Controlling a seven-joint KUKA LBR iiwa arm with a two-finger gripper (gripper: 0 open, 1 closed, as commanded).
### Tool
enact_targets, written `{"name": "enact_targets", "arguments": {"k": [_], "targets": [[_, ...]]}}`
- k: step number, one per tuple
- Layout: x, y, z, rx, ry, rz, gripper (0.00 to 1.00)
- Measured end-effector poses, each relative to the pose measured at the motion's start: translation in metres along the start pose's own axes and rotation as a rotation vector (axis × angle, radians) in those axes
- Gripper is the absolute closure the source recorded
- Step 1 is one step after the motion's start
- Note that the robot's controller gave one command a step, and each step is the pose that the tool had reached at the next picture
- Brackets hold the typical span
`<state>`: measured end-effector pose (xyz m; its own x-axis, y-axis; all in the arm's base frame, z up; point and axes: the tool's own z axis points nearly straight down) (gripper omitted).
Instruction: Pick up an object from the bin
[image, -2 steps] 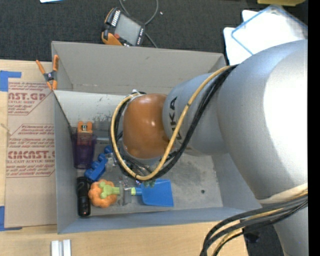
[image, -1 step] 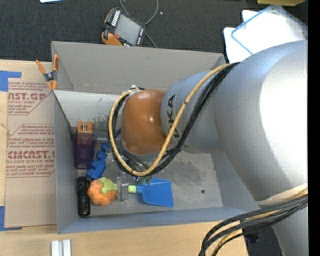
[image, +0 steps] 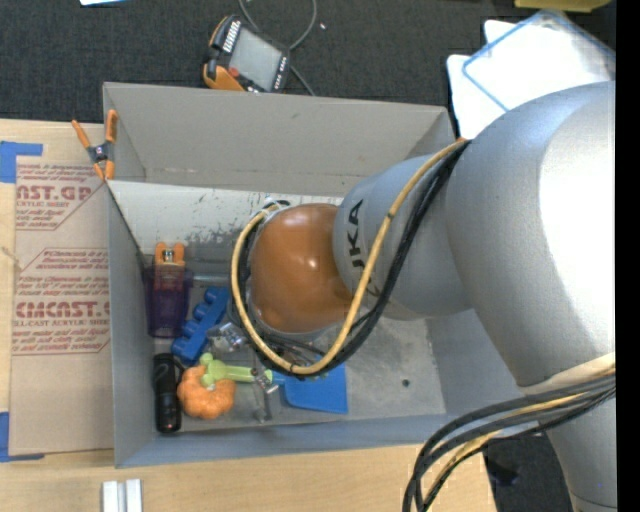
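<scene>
- The gripper (image: 246, 362) is open wide over the green stem (image: 228, 371), near the bin's (image: 280, 130) lower left corner.
- It should close gently on the stem, then lift straight up.

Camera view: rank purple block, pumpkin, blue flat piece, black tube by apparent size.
1. Purple block.
2. Pumpkin and blue flat piece: they look alike, and the blue one is partly hidden.
3. Black tube.

Blue flat piece (image: 320, 392) partly beneath the arm's cables
</scene>
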<state>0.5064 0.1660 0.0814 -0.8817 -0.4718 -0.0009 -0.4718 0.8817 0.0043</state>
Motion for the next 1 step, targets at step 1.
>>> {"name": "enact_targets", "arguments": {"k": [1], "targets": [[-0.0168, 0.0003, 0.0073, -0.001, -0.006, 0.277, 0.00]]}}
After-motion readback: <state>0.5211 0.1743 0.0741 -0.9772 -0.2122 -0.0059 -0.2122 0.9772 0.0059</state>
